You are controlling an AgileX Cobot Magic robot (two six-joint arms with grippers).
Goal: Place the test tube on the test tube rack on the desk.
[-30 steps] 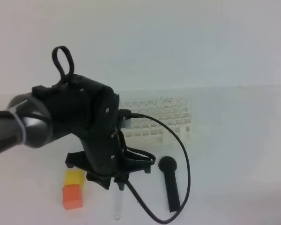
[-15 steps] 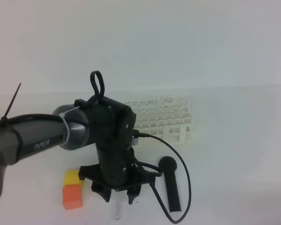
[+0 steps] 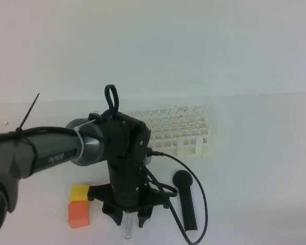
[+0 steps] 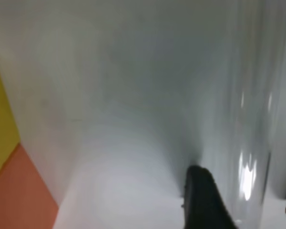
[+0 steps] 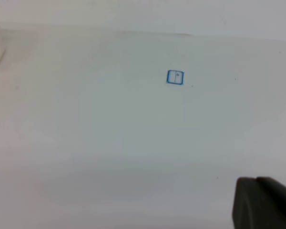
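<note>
The test tube (image 3: pixel 127 230) lies on the white desk (image 3: pixel 255 178) near the front edge, clear and hard to see, its length running toward the camera. My left gripper (image 3: pixel 128 218) points straight down over it, open, with one black finger on each side of the glass. In the left wrist view the tube (image 4: pixel 248 119) runs up the right side, between a dark fingertip (image 4: pixel 202 200) and the other finger at the frame's edge. The white test tube rack (image 3: pixel 176 130) stands behind the left arm. Of the right gripper only a dark corner (image 5: pixel 262 202) shows, over bare desk.
A black round-headed tool (image 3: pixel 186 199) lies just right of the left gripper, with the arm's cable looping around it. A yellow block (image 3: pixel 80 193) and an orange block (image 3: pixel 78 213) sit to the left. A small blue square mark (image 5: pixel 175 77) is on the desk at far right.
The left arm has swung right and come down over the test tube. Its fingers have spread apart and now straddle the glass.
</note>
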